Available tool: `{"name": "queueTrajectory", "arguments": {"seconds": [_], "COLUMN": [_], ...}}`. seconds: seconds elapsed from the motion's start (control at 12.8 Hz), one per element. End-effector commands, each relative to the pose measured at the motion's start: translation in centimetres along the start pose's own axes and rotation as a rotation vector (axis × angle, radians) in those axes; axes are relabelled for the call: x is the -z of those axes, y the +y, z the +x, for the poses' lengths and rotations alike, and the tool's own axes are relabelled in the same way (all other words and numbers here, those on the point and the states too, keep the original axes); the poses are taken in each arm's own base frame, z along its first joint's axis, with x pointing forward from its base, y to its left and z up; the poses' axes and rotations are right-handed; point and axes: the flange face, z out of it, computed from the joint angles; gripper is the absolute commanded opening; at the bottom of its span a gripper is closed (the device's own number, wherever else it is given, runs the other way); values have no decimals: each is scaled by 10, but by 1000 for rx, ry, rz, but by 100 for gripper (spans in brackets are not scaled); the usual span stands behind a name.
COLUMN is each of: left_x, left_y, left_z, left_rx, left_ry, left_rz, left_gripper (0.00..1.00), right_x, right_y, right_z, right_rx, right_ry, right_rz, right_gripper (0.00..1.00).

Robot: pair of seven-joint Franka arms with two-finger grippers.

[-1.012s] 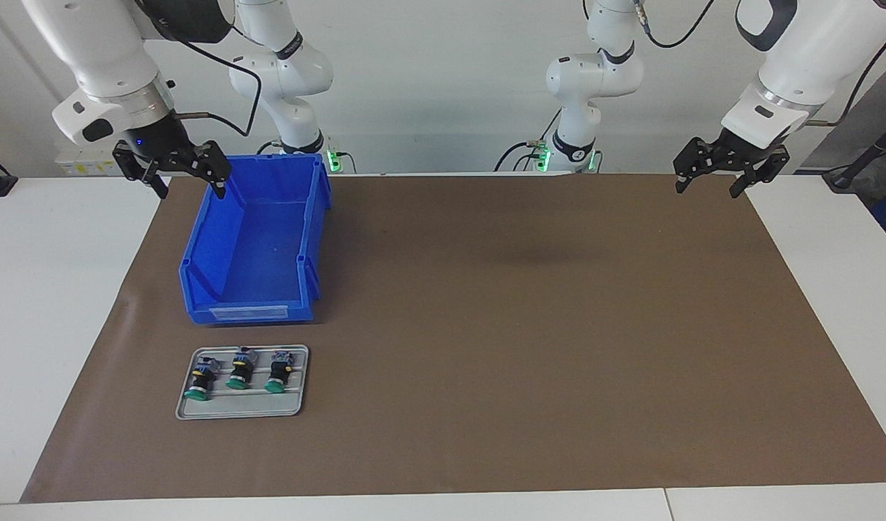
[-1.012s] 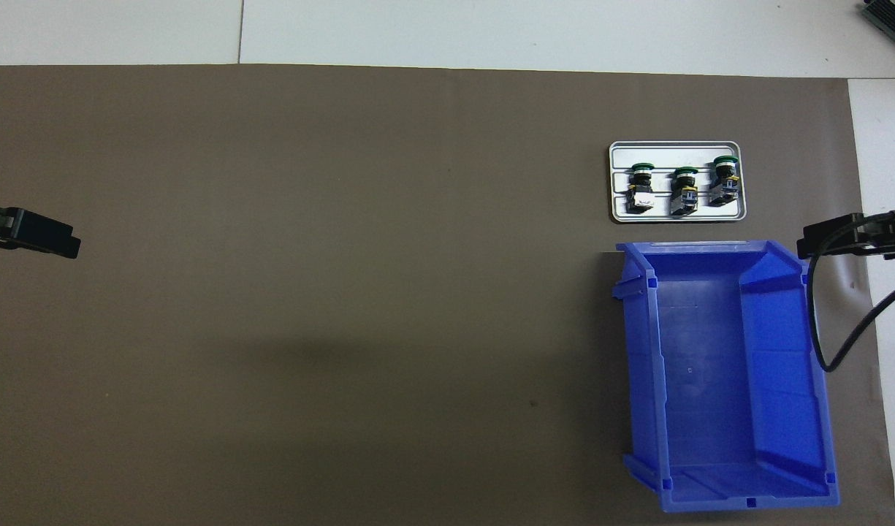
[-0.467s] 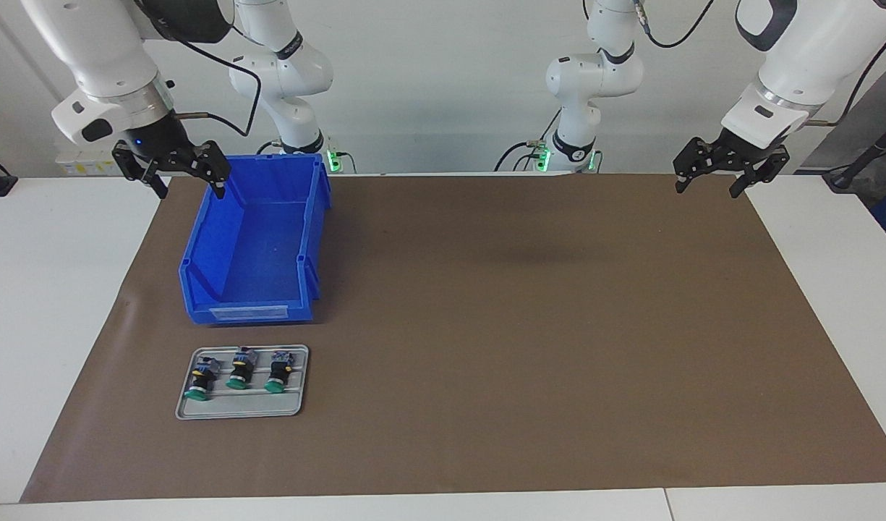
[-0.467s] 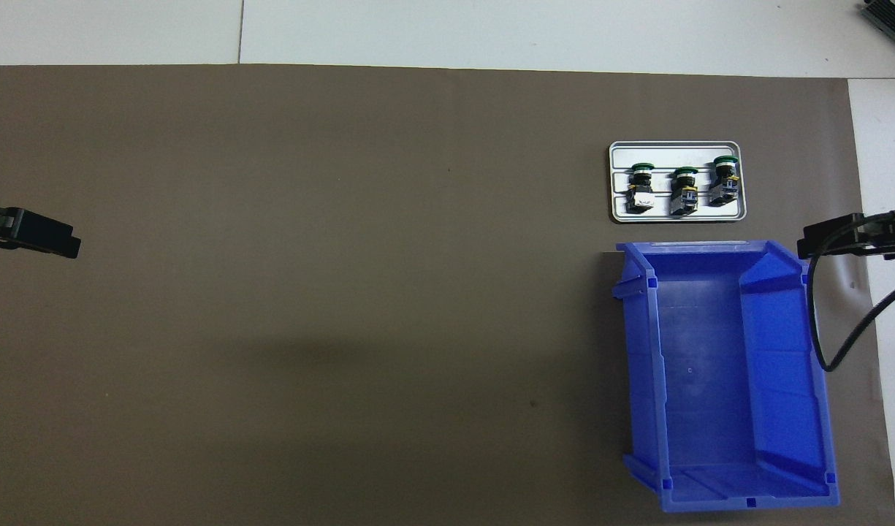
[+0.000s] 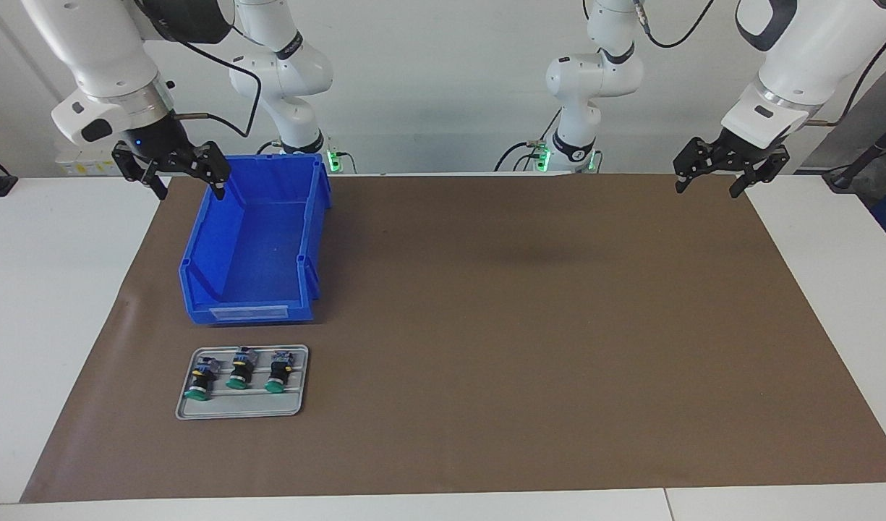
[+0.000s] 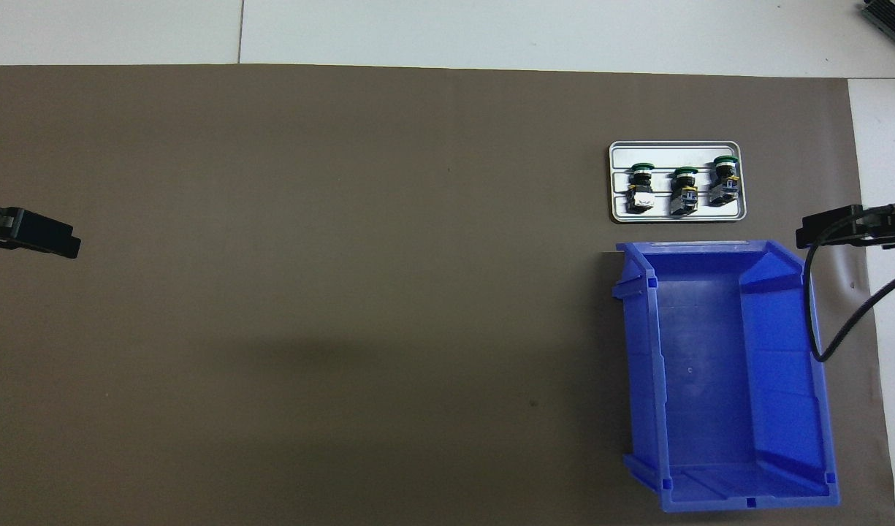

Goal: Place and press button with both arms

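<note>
A brown mat (image 5: 529, 325) covers the white table (image 5: 52, 289) (both arms' jaws hang open, empty).

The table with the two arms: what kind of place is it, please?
Probably a robotics lab bench: two white arms mounted at a table edge, a brown mat, a blue bin, and a tray of three buttons laid out for practice.

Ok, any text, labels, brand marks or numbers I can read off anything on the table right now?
None can be read.
Blue bin: a pale label strip on its low front wall, too blurred to read.
Three buttons on the grey tray: any markings too small to tell.
</note>
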Motion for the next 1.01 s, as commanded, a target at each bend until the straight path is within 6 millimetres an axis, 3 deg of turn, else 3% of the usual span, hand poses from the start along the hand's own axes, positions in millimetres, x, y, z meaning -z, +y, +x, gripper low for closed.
{"name": "queueTrajectory", "arguments": {"seconds": [0.0,0.16,0.31,0.39,0.62,0.78,0.93], "left_x": [1,1,0,0,1,0,0], "left_y": [-1,-1,-1,-1,-1,-1,-1], "left_z": [-9,-9,-8,-8,-9,-8,-8], "left_rx": [11,11,11,11,11,11,11], "left_ry": [0,0,-2,-2,0,-2,-2], "left_rz": [17,17,17,17,17,17,17], "left_gripper": [100,100,100,100,100,100,100], "right_x": [-23,-46,-81,-103,-172,-218,-243], "right_y": [0,-2,-19,-28,-27,-24,-14], "right_z": [8,26,57,71,108,119,122], "right_rx": [16,21,42,49,32,4,-29], "right_ry": [53,87,135,153,205,192,183], "right_rz": [-9,-13,-13,-11,-25,-31,-12], "right_gripper": [100,100,100,100,100,100,100]}}
